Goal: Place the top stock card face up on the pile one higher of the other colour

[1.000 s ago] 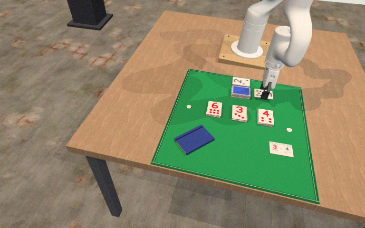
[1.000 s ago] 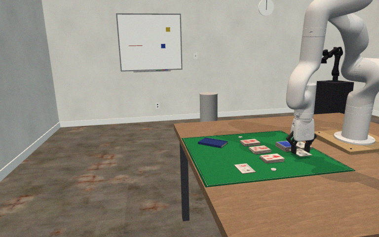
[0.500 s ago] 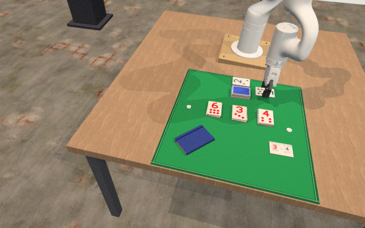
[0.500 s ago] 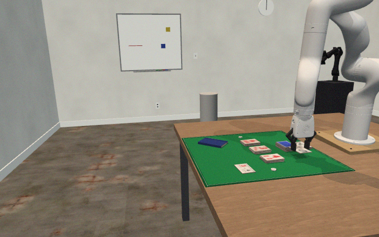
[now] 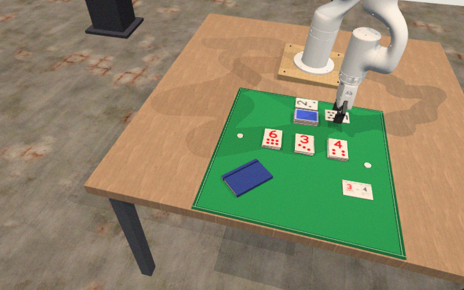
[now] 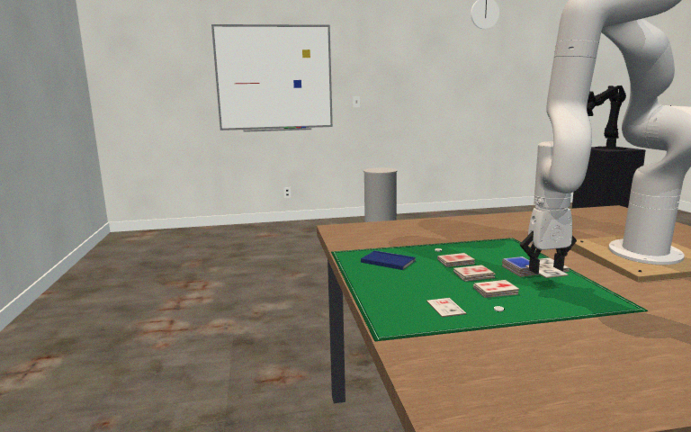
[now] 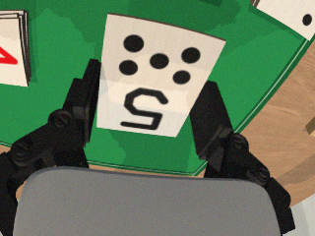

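Claw clamped across the long edges of a face-up black 5 card, one dark finger on each side, low over the far part of the green card cloth. Seen from the top view, card held just beside the blue-backed stock, on the side nearer the cloth's right edge; whether touching the cloth or just above it, cannot tell. Beyond the stock, a face-up black 2 lying flat. In a row nearer the front: pile topped by a red 6, pile topped by a red 3, pile topped by a red 4, all apart from one another. Two small white discs flanking that row. Blue notebook lying at an angle toward the front left of the cloth, a printed reference card toward the front right. Cloth spread on a wooden worktop, arm's base plate behind it.
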Controlling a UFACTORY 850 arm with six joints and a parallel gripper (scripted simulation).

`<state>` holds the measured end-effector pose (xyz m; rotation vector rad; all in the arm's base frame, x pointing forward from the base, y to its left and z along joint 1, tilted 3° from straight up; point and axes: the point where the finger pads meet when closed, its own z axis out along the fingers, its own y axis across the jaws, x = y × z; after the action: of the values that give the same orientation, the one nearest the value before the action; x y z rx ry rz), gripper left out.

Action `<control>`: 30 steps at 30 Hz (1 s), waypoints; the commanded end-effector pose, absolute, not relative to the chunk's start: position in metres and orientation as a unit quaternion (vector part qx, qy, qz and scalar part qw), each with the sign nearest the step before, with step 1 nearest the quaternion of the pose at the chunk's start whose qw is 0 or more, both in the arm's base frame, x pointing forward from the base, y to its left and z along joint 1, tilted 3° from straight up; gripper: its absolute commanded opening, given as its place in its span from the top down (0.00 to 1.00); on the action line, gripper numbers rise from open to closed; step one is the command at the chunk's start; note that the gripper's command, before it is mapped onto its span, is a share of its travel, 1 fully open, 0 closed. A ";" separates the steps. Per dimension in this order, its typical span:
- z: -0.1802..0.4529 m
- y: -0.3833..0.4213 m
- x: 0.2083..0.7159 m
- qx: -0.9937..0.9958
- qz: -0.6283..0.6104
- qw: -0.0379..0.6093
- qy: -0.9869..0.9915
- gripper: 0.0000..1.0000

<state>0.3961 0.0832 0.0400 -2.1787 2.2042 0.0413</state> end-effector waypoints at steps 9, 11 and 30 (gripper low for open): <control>0.042 0.083 0.398 -0.702 0.013 0.021 0.711 0.36; 0.042 0.083 0.398 -0.702 0.013 0.021 0.711 0.36; 0.042 0.070 0.406 -0.670 0.014 0.020 0.742 0.36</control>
<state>0.4037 0.0724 0.0418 -2.0967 2.2858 0.0429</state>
